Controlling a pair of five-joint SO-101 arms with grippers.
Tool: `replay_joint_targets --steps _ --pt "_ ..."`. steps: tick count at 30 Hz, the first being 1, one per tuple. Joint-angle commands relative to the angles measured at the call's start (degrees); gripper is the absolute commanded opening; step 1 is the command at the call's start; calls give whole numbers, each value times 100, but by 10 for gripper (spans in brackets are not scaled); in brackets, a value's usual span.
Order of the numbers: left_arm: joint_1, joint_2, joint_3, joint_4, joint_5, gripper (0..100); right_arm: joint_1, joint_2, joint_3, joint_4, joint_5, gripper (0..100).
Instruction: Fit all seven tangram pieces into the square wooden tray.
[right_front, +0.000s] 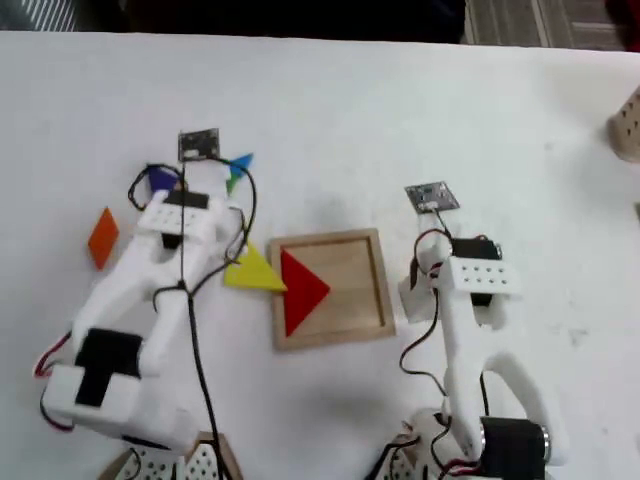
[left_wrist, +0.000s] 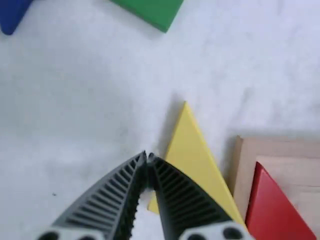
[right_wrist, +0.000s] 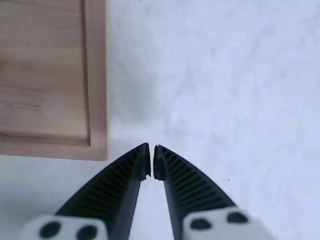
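Orange tangram piece (right_front: 103, 237): loose on the tabletop (right_front: 400, 110), farthest from the tray (right_front: 350, 265); the long carry gives it the most chance to slip out.
Purple piece (right_front: 160, 178): beside the left arm, close by a black cable (right_front: 249, 205); the cable could drag it.
Blue piece (right_front: 243, 160) and green piece (right_front: 234, 181): touching or nearly so; grabbing one may shove the other.
Left gripper (left_wrist: 147, 159): closed on nothing, tips just beside the yellow triangle (left_wrist: 192, 155); lowered like this, it would push the piece rather than lift it.
Yellow triangle: flat, one corner at the tray's outer rim; a sideways nudge could jam it against the wood.
Red triangle (right_front: 298, 288): in the tray's left half; a bump to the tray could shift it.
Right gripper (right_wrist: 151, 161): closed, empty, just off a tray corner; swinging inward, it could knock the tray.
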Motion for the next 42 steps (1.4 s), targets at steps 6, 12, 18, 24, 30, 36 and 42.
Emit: replay_joint_targets --steps 6,12,18,24,30,36,42 --pt "-136 1411 -1697 712 62 24 40 22 0 -180 53 20" --pt "-242 1464 -1705 563 62 24 40 22 0 -198 53 20" --pt "374 1411 -1336 870 88 24 40 22 0 -207 88 20" --pt "752 1411 -1275 1055 62 24 48 22 0 -215 97 20" --pt "1095 1411 -1301 1160 62 24 75 22 0 -215 97 20" --pt "1499 1411 -1336 1152 62 24 75 22 0 -251 105 20" --pt "1569 1402 -1336 1143 62 24 75 40 0 -259 105 20"
